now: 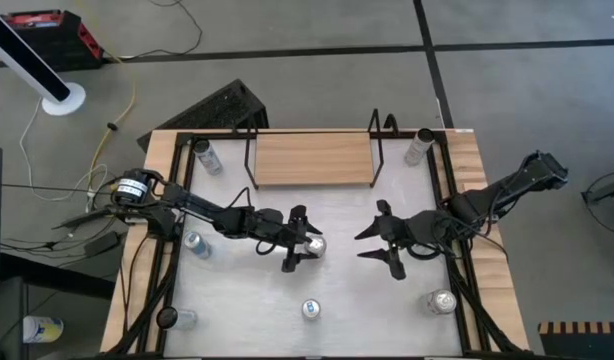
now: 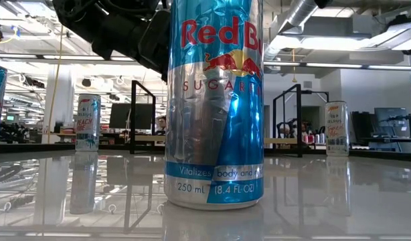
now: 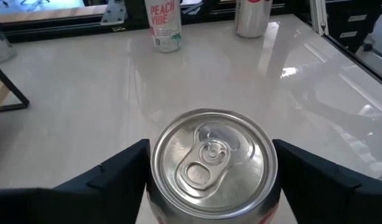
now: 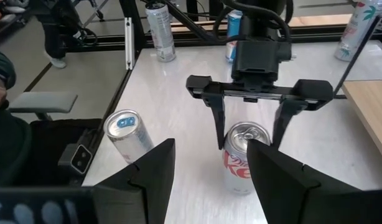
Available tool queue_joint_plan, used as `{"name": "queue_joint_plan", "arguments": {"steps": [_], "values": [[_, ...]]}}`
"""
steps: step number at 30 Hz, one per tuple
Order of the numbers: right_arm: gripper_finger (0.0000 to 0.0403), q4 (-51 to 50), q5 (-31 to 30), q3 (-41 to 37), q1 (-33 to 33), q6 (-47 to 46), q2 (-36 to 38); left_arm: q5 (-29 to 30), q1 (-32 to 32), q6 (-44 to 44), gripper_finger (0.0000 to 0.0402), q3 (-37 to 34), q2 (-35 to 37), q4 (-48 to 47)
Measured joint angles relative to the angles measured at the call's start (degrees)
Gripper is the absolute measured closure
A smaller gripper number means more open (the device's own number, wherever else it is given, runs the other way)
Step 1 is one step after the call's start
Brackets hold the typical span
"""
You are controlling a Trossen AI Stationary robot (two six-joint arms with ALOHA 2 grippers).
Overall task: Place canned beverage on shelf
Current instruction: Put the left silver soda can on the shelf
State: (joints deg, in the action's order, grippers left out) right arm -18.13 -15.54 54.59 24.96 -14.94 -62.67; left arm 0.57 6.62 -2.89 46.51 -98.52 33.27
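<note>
A Diet Coke can [image 1: 314, 244] stands upright on the white tabletop, mid-table; its silver top shows in the left wrist view [image 3: 209, 165]. My left gripper [image 1: 299, 241] is closed on the can, with one finger on each side of the can [image 4: 244, 155], and the fingers touch it. My right gripper [image 1: 387, 243] is open and empty, a little toward the table's right of the can and facing it. The light-wood shelf [image 1: 312, 158] with black end rails stands at the table's far edge, with nothing on its board.
A Red Bull can [image 1: 310, 309] stands near the front edge and fills the low view [image 2: 214, 107]. Other cans stand at far left [image 1: 206, 155], far right [image 1: 419, 145], left [image 1: 196, 243], near left [image 1: 182, 318] and near right [image 1: 439, 301]. A black frame rims the table.
</note>
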Motion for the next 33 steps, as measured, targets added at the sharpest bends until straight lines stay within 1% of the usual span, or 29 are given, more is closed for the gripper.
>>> {"name": "queue_joint_plan", "arguments": {"steps": [1, 4, 8, 10, 12, 15, 18, 21, 23, 25, 29, 31, 33], "values": [[0.0179, 0.03, -0.01, 0.0, -0.01, 0.0, 0.0, 0.14, -0.15, 0.17, 0.0128, 0.01, 0.02, -0.06], [0.0179, 0.28, -0.03, 0.0, -0.03, -0.02, 0.15, -0.76, -1.09, 2.12, 0.0129, 0.77, 0.07, -1.75], [0.0179, 0.19, -0.01, 0.0, 0.01, -0.02, 0.2, -2.08, -2.78, 2.05, 0.0129, 4.69, 1.83, -11.28], [0.0179, 0.27, -0.03, 0.0, -0.08, 0.0, 0.2, -2.18, -3.67, 0.2, 0.0129, 8.01, 3.68, -18.84], [0.0179, 0.1, -0.03, 0.0, -0.43, 0.61, 0.26, -1.94, -4.74, -3.67, 0.0129, 12.08, 6.14, -25.33], [0.0179, -0.48, -0.03, 0.0, -0.77, 3.09, 0.48, -1.84, -7.3, -8.31, 0.0129, 16.61, 9.96, -28.99], [0.0179, -1.46, -0.4, 0.0, -1.56, 6.26, 0.65, -4.72, -12.34, -10.06, 0.0129, 17.63, 12.81, -29.79], [0.0179, -1.42, -1.74, 0.0, -2.71, 7.79, 0.92, -8.01, -19.76, -10.24, 0.0129, 17.52, 14.79, -30.42], [0.0179, -1.59, -1.8, 0.0, -3.35, 8.81, 0.9, -10.35, -24.81, -10.03, 0.0129, 16.91, 15.13, -29.71], [0.0179, -1.53, -1.82, 0.0, -4.0, 9.37, 0.59, -11.23, -28.85, -10.1, 0.0129, 15.61, 14.46, -29.84], [0.0179, -1.65, -1.8, 0.0, -5.4, 10.09, 0.42, -14.37, -34.02, -11.5, 0.0129, 12.55, 13.84, -28.87], [0.0179, -1.34, -1.82, 0.0, -6.21, 11.02, 0.44, -15.95, -35.56, -11.62, 0.0129, 10.95, 13.94, -24.81], [0.0179, -1.02, -1.82, 0.0, -7.07, 11.62, 0.45, -17.31, -36.59, -11.41, 0.0129, 9.58, 14.04, -22.91]]}}
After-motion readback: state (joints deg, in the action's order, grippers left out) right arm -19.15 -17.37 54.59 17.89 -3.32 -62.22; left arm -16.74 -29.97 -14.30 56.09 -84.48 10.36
